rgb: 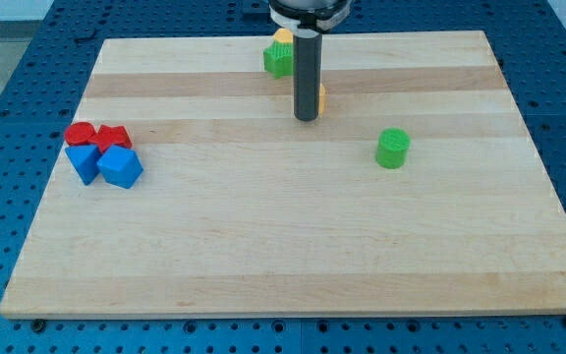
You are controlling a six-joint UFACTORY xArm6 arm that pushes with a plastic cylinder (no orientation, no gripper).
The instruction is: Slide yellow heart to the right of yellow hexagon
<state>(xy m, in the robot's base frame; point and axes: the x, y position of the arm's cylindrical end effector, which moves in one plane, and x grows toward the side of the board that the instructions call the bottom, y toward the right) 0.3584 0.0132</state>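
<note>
My tip (306,118) rests on the wooden board (283,246), a little above its centre. A yellow block (321,96) shows just to the right of the rod and close behind it. It is mostly hidden, so I cannot tell its shape or whether it touches the rod. A second yellow block (283,36) sits at the view's top edge of the board, partly hidden by the arm and by a green star-like block (278,60) in front of it. I cannot tell which yellow block is the heart and which the hexagon.
A green cylinder (393,147) stands to the right of my tip. At the view's left, two red blocks (80,133) (114,136) and two blue blocks (84,160) (120,166) form a tight cluster.
</note>
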